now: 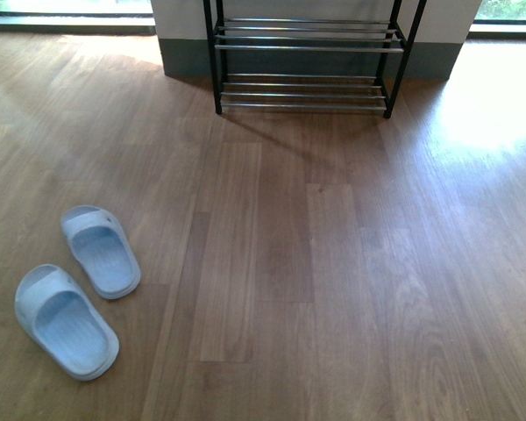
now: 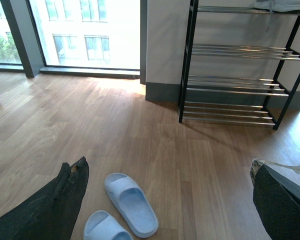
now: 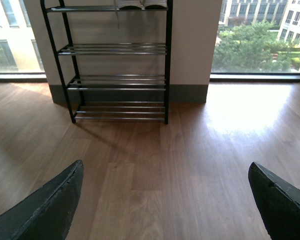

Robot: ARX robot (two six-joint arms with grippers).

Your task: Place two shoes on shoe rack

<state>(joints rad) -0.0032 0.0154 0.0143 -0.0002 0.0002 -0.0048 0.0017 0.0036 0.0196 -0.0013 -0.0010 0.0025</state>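
Shoes [image 3: 142,4] top the rack [image 3: 117,48] at 12 o'clock; wide, empty jaws should approach the 8 o'clock slippers [image 1: 101,252].

A: Wrist view, left gripper [image 2: 167,165]: two broad fingers [image 2: 45,210], charcoal black, with a rough matte skin like coarse foam.
B: Edges?
A: One tip is chipped, with a brownish fleck at the rim. The other finger [image 2: 282,205] has a pale, torn strip peeling along its top.
B: And the right gripper [image 3: 166,166]?
A: Same dark, grainy fingers [image 3: 42,210]. Rounded tips, faint crack lines, cleaner edges.
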